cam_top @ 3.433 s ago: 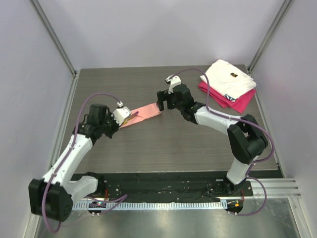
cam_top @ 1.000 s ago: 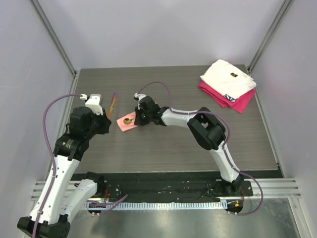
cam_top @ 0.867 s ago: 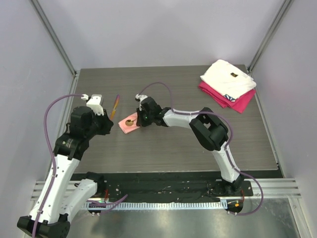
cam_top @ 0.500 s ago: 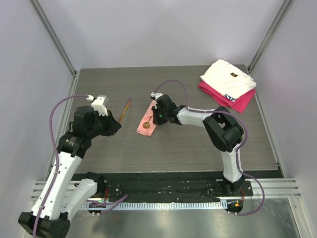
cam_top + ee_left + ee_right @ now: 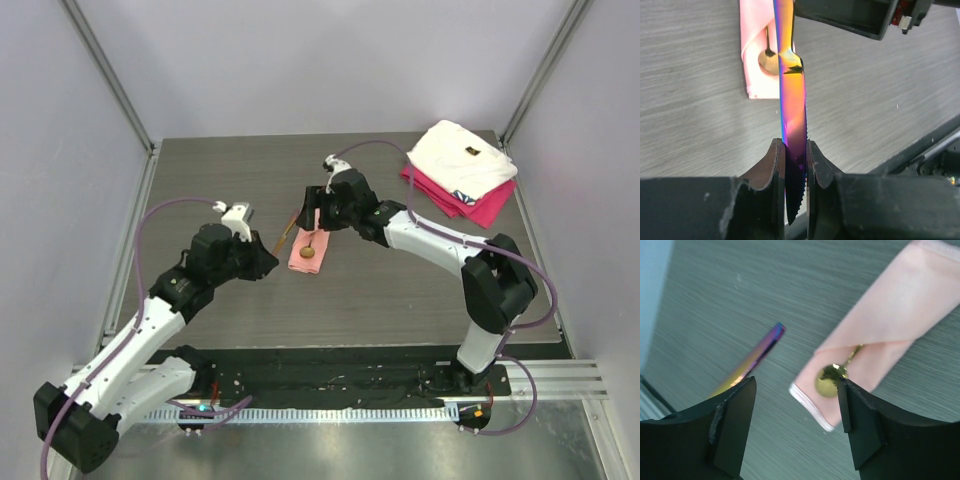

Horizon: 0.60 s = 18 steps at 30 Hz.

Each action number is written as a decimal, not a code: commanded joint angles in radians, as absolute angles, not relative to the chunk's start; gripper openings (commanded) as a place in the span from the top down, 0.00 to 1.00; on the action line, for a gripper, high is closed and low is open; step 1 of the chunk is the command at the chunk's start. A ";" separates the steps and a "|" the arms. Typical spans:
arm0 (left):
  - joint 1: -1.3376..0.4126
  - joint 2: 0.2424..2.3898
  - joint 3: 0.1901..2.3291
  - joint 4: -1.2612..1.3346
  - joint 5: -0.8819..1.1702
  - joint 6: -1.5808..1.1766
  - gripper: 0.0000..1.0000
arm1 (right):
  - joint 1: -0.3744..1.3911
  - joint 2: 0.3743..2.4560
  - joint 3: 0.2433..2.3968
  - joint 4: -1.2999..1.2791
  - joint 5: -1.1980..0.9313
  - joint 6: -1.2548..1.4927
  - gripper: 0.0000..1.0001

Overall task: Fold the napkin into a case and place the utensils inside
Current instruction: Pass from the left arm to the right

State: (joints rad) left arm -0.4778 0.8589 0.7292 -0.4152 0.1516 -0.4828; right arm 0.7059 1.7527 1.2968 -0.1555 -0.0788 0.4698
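Observation:
The salmon-pink napkin (image 5: 302,262) lies folded into a narrow case at mid table. A gold spoon's round bowl (image 5: 310,251) sticks out of its near end. My left gripper (image 5: 268,262) is shut on an iridescent purple-gold knife (image 5: 288,232), blade end between the fingers, handle pointing toward the napkin. In the left wrist view the gripper (image 5: 795,160) holds the knife (image 5: 792,90) above the napkin (image 5: 754,30) and spoon bowl (image 5: 767,62). My right gripper (image 5: 318,208) is open and empty over the napkin's far end. The right wrist view shows the gripper (image 5: 795,386), napkin (image 5: 890,320), spoon bowl (image 5: 828,382) and knife's handle end.
A folded white cloth (image 5: 462,158) lies on a folded magenta cloth (image 5: 480,208) at the back right corner. Grey walls and metal posts enclose the table. The black base rail (image 5: 330,378) runs along the near edge.
My left arm has swung right and brought the knife close to the napkin. My right gripper has moved right and back, and the napkin with the spoon has shifted and turned with it.

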 commanded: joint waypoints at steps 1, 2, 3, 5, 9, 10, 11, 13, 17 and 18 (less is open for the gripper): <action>-0.560 0.871 0.729 -0.224 -0.084 -0.577 1.00 | 0.718 1.692 1.240 0.034 -0.086 0.672 0.30; -0.572 0.874 0.727 -0.222 -0.124 -0.583 1.00 | 0.716 1.695 1.241 0.047 -0.084 0.690 0.30; -0.592 0.873 0.726 -0.219 -0.144 -0.589 1.00 | 0.716 1.703 1.244 0.049 -0.090 0.721 0.31; -0.612 0.864 0.707 -0.207 -0.173 -0.607 1.00 | 0.718 1.718 1.256 0.064 -0.139 0.761 0.35; -0.630 0.842 0.689 -0.204 -0.224 -0.630 1.00 | 0.726 1.717 1.215 0.156 -0.161 0.848 0.38; -0.632 0.839 0.687 -0.210 -0.236 -0.634 1.00 | 0.726 1.709 1.188 0.179 -0.161 0.871 0.39; -0.632 0.838 0.687 -0.215 -0.242 -0.635 1.00 | 0.729 1.700 1.178 0.201 -0.153 0.882 0.39; -0.632 0.830 0.684 -0.215 -0.248 -0.638 1.00 | 0.729 1.671 1.155 0.202 -0.134 0.887 0.40; -0.637 0.841 0.690 -0.206 -0.224 -0.652 1.00 | 0.735 1.687 1.173 0.204 -0.163 0.890 0.40; -0.640 0.845 0.689 -0.206 -0.219 -0.658 1.00 | 0.738 1.689 1.175 0.209 -0.166 0.894 0.40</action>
State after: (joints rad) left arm -0.6285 0.8558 0.6735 -0.2996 -0.1978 -0.6300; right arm 0.7265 1.7233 1.1519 0.1207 -0.1463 0.8539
